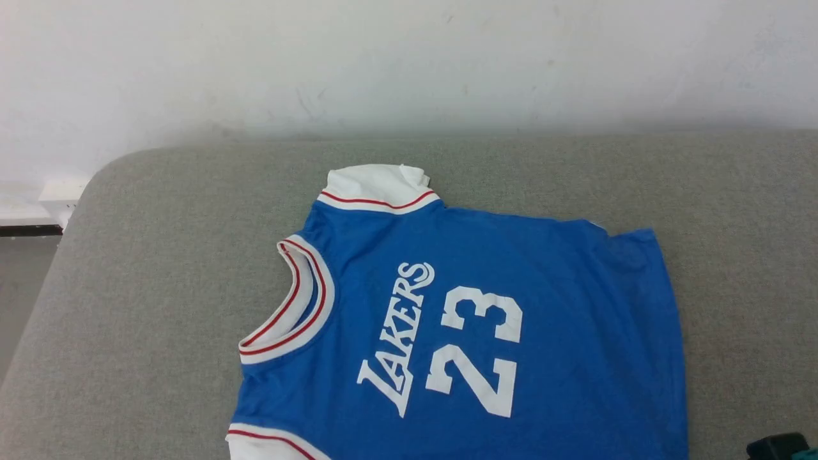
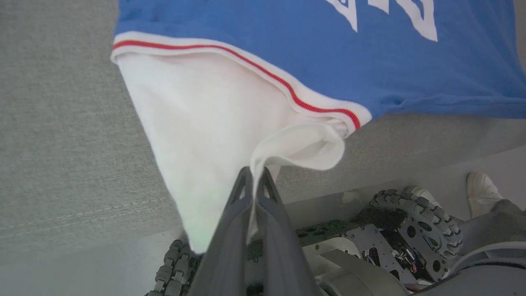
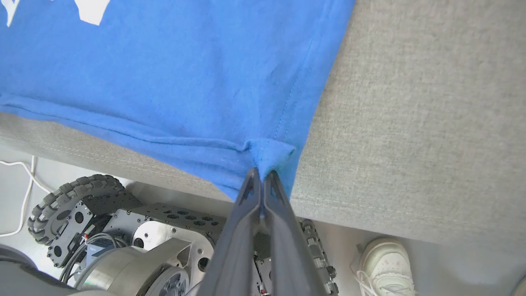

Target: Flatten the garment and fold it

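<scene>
The garment [image 1: 486,319], a single royal-blue "Lakers 23" T-shirt, lies front-up on the grey padded surface [image 1: 160,255] with its neck to the robot's left and its near edge at the front rim. Both grippers are pressed together on cloth: the left gripper [image 2: 254,170] pinches the edge of the near white sleeve [image 2: 197,123], and the right gripper [image 3: 261,172] pinches the blue hem corner [image 3: 269,154]. This looks like flattening, and the next move likely calls for an even two-handed pull without bunching.
</scene>
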{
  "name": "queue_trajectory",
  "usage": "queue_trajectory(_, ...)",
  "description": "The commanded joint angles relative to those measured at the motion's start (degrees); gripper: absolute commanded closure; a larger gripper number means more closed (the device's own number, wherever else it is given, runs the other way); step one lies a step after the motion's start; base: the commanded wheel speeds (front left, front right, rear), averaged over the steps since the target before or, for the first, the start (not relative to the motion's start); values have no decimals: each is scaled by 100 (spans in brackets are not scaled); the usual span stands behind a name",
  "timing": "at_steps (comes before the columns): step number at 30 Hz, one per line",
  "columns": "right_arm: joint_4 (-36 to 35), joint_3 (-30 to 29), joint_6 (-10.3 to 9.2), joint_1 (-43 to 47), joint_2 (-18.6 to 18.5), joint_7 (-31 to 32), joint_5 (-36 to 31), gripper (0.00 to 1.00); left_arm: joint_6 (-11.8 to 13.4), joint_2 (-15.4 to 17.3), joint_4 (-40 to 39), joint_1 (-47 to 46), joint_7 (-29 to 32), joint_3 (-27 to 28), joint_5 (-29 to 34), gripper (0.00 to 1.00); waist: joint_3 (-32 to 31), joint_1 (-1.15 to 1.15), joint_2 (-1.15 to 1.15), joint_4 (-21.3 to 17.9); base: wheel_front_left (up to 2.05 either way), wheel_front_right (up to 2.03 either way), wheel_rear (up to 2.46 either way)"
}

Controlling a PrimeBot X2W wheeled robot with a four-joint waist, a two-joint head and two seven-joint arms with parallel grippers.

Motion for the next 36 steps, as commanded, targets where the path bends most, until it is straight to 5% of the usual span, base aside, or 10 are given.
queue_trajectory(1, -72, -40, -5, 5, -1, -101, 23, 100, 32, 60, -93, -12, -87, 68, 77, 100, 49, 0, 0, 12, 0, 0, 0)
queue_trajectory(19, 154, 193, -5, -1837, -188, -1311, -745, 100, -699, 849, 542, -2859, -1488, -223, 1620, 100, 1335, 0, 0, -262, 0, 0, 0)
queue_trajectory(36, 1208, 768, -5, -2759, -347, -950, -629, 100, -890, 837, 2286, -4100, -1757, -1087, 1473, 100, 1868, 0, 0, -299, 0, 0, 0)
